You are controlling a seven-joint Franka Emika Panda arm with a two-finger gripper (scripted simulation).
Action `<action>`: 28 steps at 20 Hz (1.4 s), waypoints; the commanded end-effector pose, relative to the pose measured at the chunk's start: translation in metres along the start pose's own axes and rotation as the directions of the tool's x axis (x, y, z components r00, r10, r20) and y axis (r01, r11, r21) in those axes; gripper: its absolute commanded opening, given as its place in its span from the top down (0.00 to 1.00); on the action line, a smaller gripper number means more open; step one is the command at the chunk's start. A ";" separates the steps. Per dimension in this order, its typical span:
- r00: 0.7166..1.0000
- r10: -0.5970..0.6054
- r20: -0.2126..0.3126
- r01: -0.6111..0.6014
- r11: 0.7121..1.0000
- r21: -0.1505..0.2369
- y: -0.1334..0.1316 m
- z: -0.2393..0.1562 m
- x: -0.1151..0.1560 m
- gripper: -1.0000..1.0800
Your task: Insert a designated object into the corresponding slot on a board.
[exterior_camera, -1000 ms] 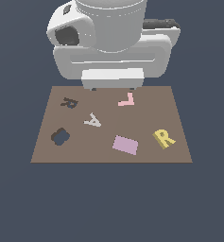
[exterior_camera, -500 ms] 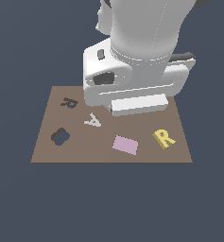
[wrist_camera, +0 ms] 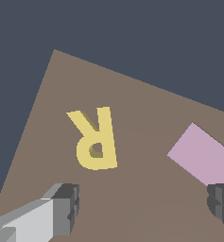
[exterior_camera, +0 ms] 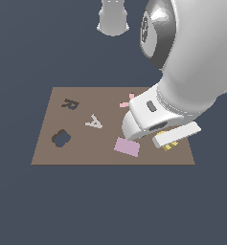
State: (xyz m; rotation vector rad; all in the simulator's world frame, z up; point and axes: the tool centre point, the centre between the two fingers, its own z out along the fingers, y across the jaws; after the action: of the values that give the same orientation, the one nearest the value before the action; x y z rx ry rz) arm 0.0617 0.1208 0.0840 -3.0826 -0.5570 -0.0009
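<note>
Yellow R-shaped block (wrist_camera: pixel 95 139) is lying flat on the brown board (wrist_camera: pixel 146 118), pale top face up, close to the board's corner in the wrist view. In the exterior view only a sliver of it (exterior_camera: pixel 170 146) is showing beneath the arm's wrist housing, toward the 4 o'clock part of the board (exterior_camera: pixel 86 153). Nothing is touching the block; bare board is surrounding it on every side.

Gripper (wrist_camera: pixel 144 203) is standing wide, with one grey-and-dark finger (wrist_camera: pixel 61 208) showing on one side of the wrist picture and the other dark fingertip at the opposite edge. Both are holding nothing, and the block is lying ahead of the gap between them rather than inside it. How high the fingers are sitting above the board cannot be told.

Pink rectangular tile (wrist_camera: pixel 203 156) is lying flat near the second fingertip, well apart from the yellow block; in the exterior view it (exterior_camera: pixel 127 147) is resting near the board's lower edge, just beside the arm housing.

R-shaped slot (exterior_camera: pixel 70 104) is appearing as a small dark cutout at about 10 o'clock on the board, well apart from the block. Below it, at about 8 o'clock, the larger dark blob-shaped cutout (exterior_camera: pixel 61 138) is sitting. Grey letter A (exterior_camera: pixel 93 123) is lying between the cutouts and the board's centre. Pink L-shaped piece (exterior_camera: pixel 128 101) is partly hidden behind the arm near 1 o'clock
</note>
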 end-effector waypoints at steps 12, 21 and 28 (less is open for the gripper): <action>0.992 -0.129 0.003 0.129 0.992 -0.008 -0.038 0.034 0.029 0.04; 0.992 -0.129 0.003 0.130 0.992 -0.008 -0.038 0.051 0.029 0.04; 0.992 -0.130 0.003 0.130 0.991 -0.009 -0.038 0.054 0.029 1.00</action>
State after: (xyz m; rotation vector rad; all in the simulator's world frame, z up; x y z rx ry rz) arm 0.0751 0.1668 0.0301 -3.0490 -0.7581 0.0010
